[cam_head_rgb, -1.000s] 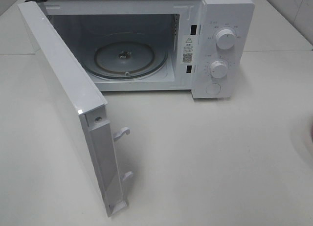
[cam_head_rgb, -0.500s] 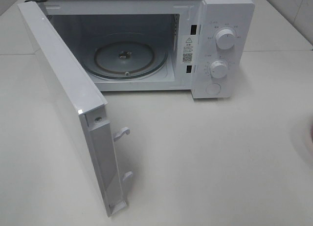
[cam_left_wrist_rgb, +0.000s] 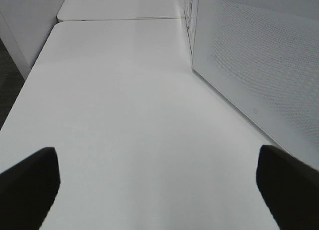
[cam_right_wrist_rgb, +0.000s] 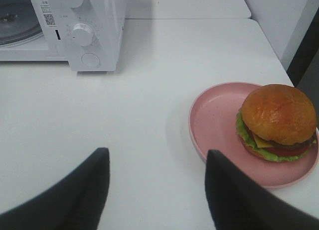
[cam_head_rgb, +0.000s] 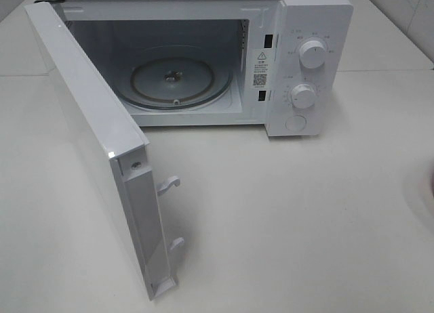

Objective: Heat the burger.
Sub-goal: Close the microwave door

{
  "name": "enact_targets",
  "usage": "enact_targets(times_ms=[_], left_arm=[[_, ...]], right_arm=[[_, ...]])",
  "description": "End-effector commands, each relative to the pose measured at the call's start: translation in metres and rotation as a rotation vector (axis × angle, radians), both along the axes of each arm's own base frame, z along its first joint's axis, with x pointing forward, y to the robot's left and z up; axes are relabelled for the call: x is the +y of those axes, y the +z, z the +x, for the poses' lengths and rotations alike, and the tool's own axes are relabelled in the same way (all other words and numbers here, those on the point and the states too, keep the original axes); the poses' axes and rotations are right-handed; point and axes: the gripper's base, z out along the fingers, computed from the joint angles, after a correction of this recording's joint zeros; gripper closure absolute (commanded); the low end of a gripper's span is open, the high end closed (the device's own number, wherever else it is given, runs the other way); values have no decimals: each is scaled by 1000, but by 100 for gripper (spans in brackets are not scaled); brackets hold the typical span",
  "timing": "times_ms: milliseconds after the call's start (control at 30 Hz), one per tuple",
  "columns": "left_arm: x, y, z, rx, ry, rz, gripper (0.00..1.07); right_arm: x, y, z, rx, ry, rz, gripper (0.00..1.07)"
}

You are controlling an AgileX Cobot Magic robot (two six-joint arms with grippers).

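At three o'clock of the open microwave (cam_head_rgb: 203,62), burger (cam_right_wrist_rgb: 277,121) awaits loading; both pincers, right (cam_right_wrist_rgb: 155,190) and left (cam_left_wrist_rgb: 157,182), gape empty.

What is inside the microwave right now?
Only the round glass turntable lies inside the open microwave; nothing sits on it. The door hides the cavity's left edge. The burger is outside, on the pink plate.

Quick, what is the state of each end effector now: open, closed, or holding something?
Left end effector: open, holding nothing.
Right end effector: open, holding nothing; the burger lies untouched on the pink plate.
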Motion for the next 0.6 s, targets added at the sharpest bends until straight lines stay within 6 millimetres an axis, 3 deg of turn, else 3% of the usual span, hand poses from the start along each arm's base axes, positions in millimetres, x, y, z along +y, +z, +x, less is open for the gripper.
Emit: enact_targets(times_ms=[33, 600], left_arm=[[-1, 0, -3, -25, -2, -8, 4], [0, 0, -2, -24, 8, -9, 4]], right_arm=[[0, 0, -4, -36, -4, 0, 61], [0, 0, -4, -36, -4, 0, 62]])
